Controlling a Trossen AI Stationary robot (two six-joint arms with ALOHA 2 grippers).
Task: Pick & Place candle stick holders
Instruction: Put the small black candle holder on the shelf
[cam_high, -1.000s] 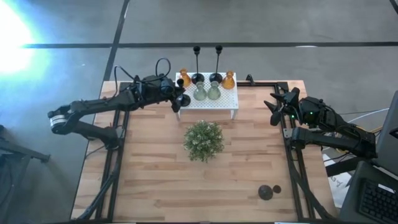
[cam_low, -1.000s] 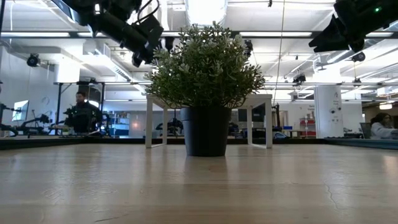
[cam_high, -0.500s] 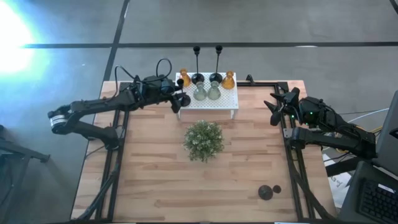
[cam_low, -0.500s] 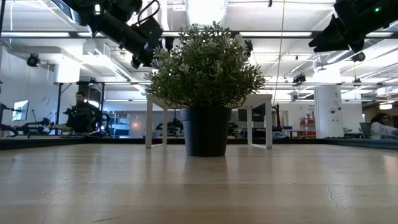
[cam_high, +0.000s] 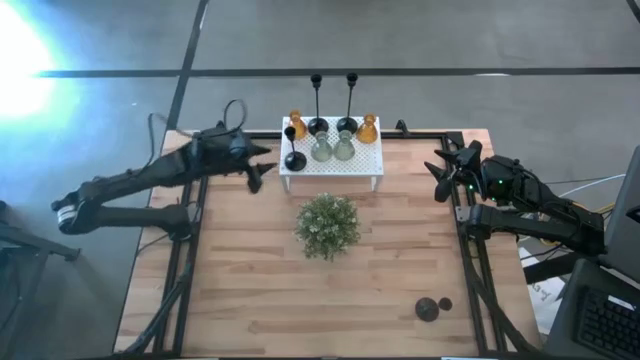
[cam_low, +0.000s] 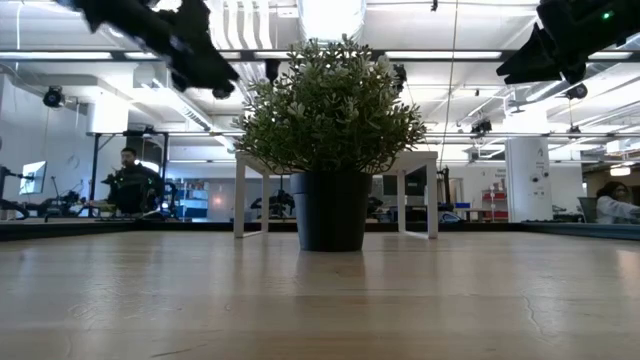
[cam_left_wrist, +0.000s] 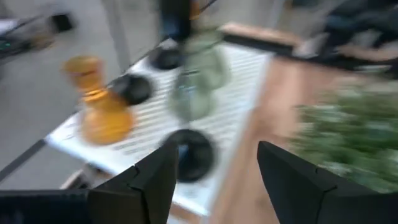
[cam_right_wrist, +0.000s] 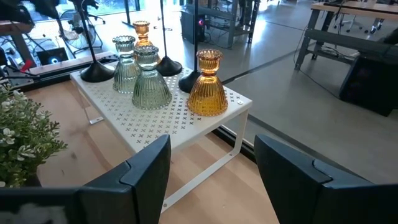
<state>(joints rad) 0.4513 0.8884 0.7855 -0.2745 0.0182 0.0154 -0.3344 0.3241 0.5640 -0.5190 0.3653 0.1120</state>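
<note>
A white perforated stand at the table's far edge carries two amber glass holders, two pale green glass holders, two tall black holders and a short black holder that rests on its round base at the stand's near-left corner. My left gripper hovers open just left of the stand, and the short black holder lies ahead of its fingers, untouched. My right gripper waits open by the table's right edge. Two small dark round pieces lie on the table near right.
A bushy green potted plant stands mid-table, just in front of the stand. Bare wood stretches across the near half of the table. In the low view, people sit in the room behind the table.
My left gripper has opened and let go of the short black holder, which stays upright on the stand's near-left corner. The gripper has then drawn back toward the table's left edge, rising slightly. The right arm has kept still.
</note>
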